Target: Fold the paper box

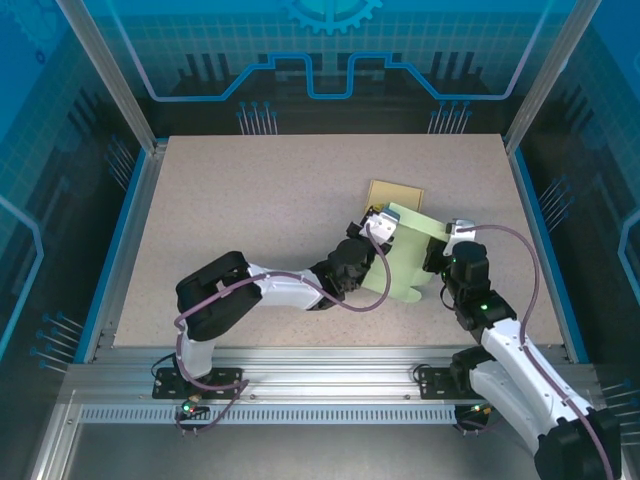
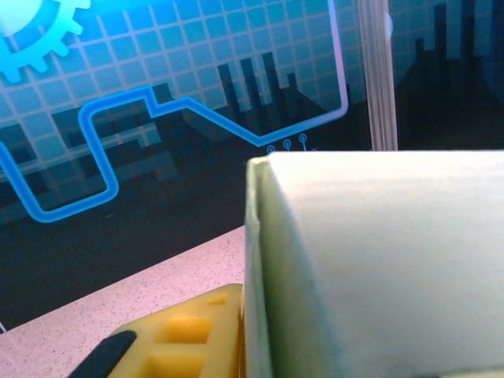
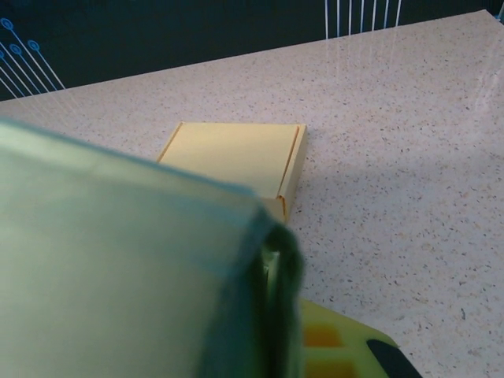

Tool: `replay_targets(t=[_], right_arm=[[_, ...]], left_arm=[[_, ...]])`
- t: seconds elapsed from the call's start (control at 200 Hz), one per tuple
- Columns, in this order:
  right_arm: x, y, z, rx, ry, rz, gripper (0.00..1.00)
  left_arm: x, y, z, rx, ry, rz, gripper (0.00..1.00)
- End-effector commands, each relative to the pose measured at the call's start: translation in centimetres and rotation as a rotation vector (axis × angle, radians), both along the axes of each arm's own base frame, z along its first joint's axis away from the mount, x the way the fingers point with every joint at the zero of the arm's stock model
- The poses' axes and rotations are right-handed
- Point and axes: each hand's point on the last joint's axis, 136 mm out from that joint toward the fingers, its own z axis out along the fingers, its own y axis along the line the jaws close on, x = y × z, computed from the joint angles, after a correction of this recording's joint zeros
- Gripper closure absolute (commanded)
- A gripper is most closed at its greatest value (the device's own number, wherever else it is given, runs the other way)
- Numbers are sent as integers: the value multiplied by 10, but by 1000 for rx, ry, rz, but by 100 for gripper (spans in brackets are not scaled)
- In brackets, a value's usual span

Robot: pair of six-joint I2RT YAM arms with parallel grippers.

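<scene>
So the left arm (image 1: 285,290) is held high, stretched out to the right, left pincer (image 1: 383,218) pointing forward — can't tell its jaw gap. The right arm (image 1: 500,340) reaches forward, leaning left — right pincer (image 1: 448,238) pinched closed.

Pale green paper box (image 3: 118,268) fills the lower left, v. close & blurred; its folded edge runs down mid-frame and meets a yellow gripper finger (image 3: 331,342) at btm right, which has a black pad (image 3: 391,361) on its outer side; jaws closed on the green panel. Beyond, a flat tan box (image 3: 232,153) lies closed on the speckled beige table (image 3: 409,142), near corner hidden behind the green panel; dark backdrop (image 3: 157,31) w/ thin blue & white lines along the top.
</scene>
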Motion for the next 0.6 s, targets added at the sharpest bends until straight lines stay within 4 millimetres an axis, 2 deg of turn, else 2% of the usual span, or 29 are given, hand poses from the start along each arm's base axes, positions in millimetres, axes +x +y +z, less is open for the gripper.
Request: replay_targets(t=[0.0,0.16,0.375,0.5,0.595], right_arm=[[-6,7,-9,-3,39,33,100],[-5,12,-9,-22,49,38,100],[-4,20,-7,-7,62,27,100],[-6,27,-1,-4,54,-16,100],[-9,29,3,-14,47,-53,100]], left_arm=[[26,45,20,-152,-13,222,88],[34,62,21,-194,19,334,91],[38,89,24,-325,21,404,82],[40,99,27,-362,10,418,83],[40,109,29,-391,19,405,89]])
